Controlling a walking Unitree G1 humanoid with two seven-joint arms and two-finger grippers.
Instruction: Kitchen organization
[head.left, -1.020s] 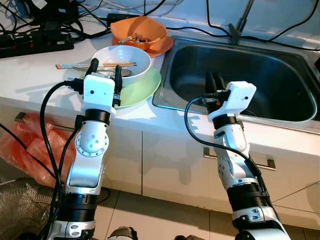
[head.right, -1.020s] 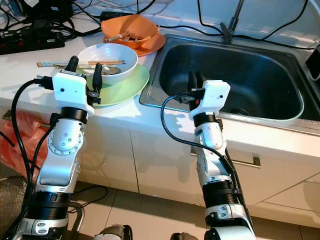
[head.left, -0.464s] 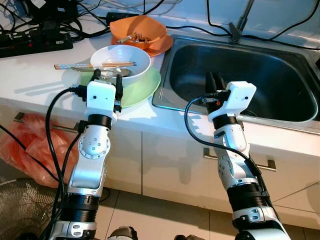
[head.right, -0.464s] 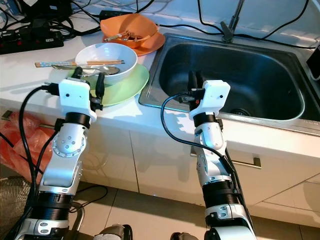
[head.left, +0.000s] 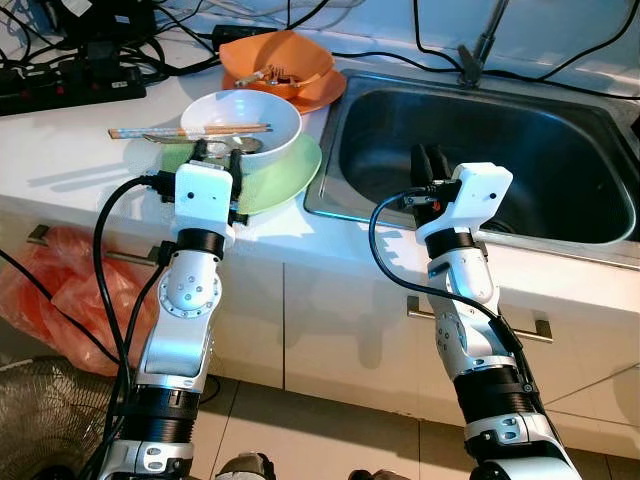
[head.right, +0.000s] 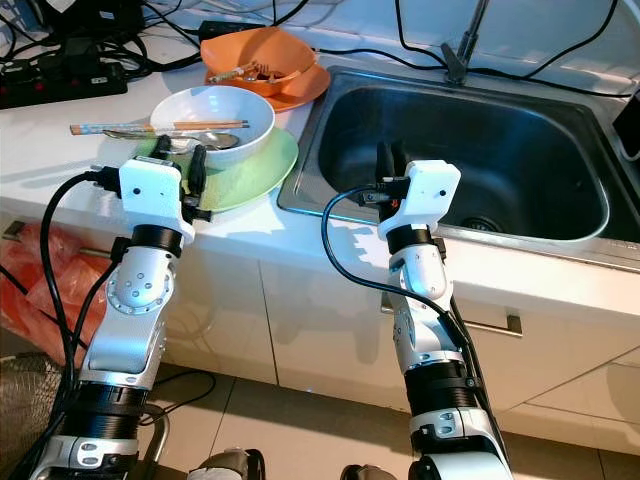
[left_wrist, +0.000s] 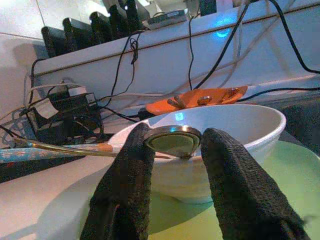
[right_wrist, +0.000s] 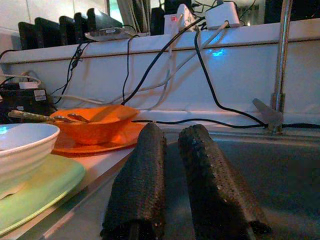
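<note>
— White surface runs along the cabinet fronts, and near its front edge a pale green plate carries a white bowl. Where does the left gripper stand?

— It hovers over the near rim of that plate, fingers closing on a metal spoon. The left wrist view shows the fingers framing the bowl's wall, with the bowl of the metal spoon seen in the gap between them, touching both.

— What crowds the bowl?

— Chopsticks lie across its rim and stick out past it toward the robot's left. Behind it sits an orange bowl on an orange plate, just beside the sink's rim. Black cables cover the back left of the surface.

— And open room?

— Bare white surface lies to the left of the green plate, up to the front edge. On the right, the steel sink is a wide open basin. The right gripper hangs over the sink's near edge, its fingers drawn close together with only a thin gap, holding nothing.
</note>
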